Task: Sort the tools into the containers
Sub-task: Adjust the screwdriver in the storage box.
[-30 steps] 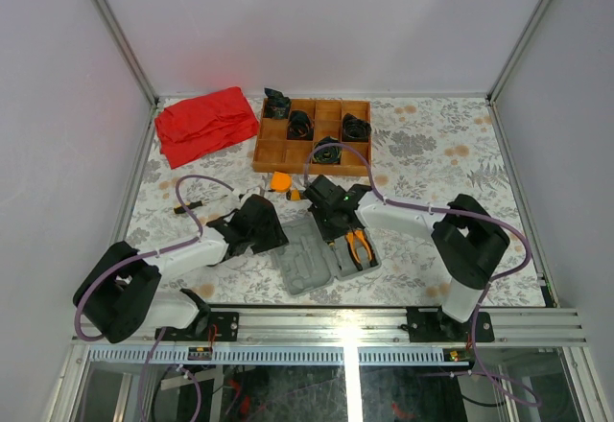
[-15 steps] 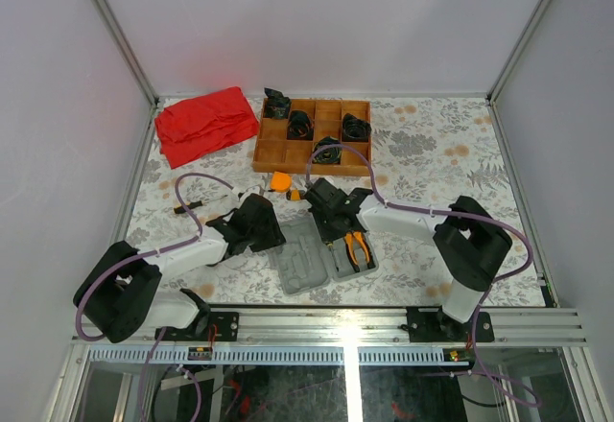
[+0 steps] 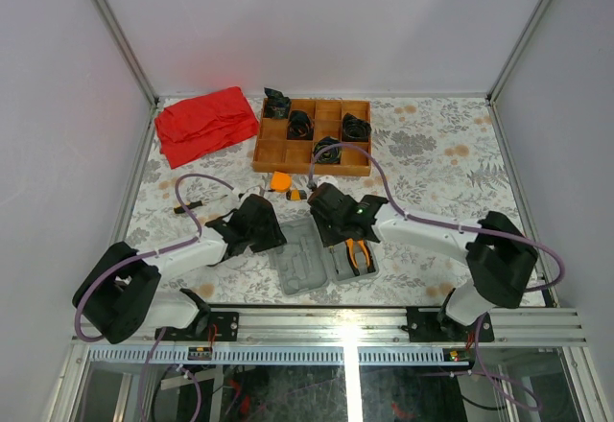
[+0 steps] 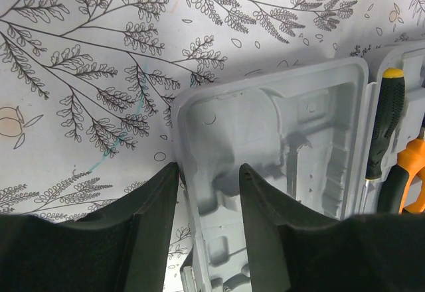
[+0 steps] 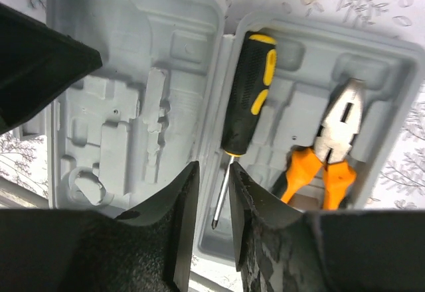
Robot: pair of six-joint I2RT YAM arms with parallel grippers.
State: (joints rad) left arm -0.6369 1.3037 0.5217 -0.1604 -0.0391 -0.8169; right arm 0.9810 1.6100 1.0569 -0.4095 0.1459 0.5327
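1. Floral-print counter inside plain white walls. A red cloth lies at 10 o'clock, and a wooden tray holding black coiled bundles sits at 12.
2. The grey case lies open and flat at 6 o'clock, near the arm bases.
3. Its 3 o'clock half holds the orange-handled pliers and a black-and-yellow screwdriver, which lies beside the hinge. The 9 o'clock half shows bare recesses only.
4. Right tool: the jaws are slightly apart and straddle the screwdriver's shaft. No contact is visible, so it reads as not gripping.
5. Left tool: the jaws are apart with the rim of the case's 9 o'clock half between them. They are not clamped on it as far as the wrist view shows.
6. Loose on the counter:
   - The orange tape measure is at 11 o'clock of the case.
   - A small yellow-grey piece sits just beside it, toward 4 o'clock.
   - A thin item lies well off at 9 o'clock, too small to name.
7. Judgement: two pieces are housed and at least two are left, so the sort is roughly midway.
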